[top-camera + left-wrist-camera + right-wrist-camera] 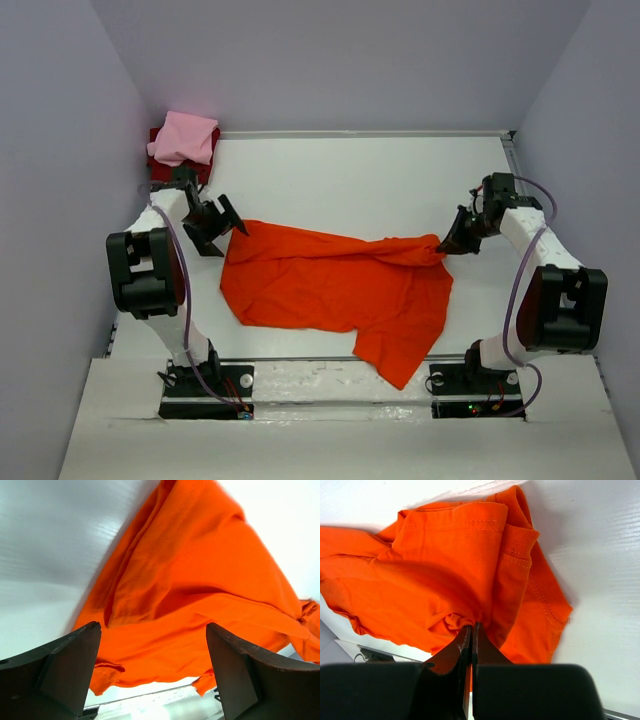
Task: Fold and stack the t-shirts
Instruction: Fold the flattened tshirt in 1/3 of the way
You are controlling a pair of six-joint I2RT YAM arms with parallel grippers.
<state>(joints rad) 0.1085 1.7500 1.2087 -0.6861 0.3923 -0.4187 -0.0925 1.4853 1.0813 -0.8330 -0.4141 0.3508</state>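
Observation:
The bright orange-red t-shirt (pixel 330 290) lies rumpled and spread across the middle of the white table (pixel 360 170). My left gripper (pixel 225 225) stands open just off the shirt's far-left corner. In the left wrist view its fingers (pixel 70 670) are wide apart, with the cloth (pixel 200 570) beyond them and nothing between. My right gripper (pixel 447 243) is shut on a bunched fold at the shirt's right corner; the right wrist view shows the jaws (pixel 472 626) pinching orange cloth (pixel 445 565). A folded light pink t-shirt (pixel 185 137) rests on a dark red one (pixel 158 160) in the far-left corner.
Grey walls (pixel 60 150) close in the table on the left, right and back. Both arm bases (pixel 205 385) are bolted along the near edge, and a lower corner of the orange shirt reaches toward that edge between them.

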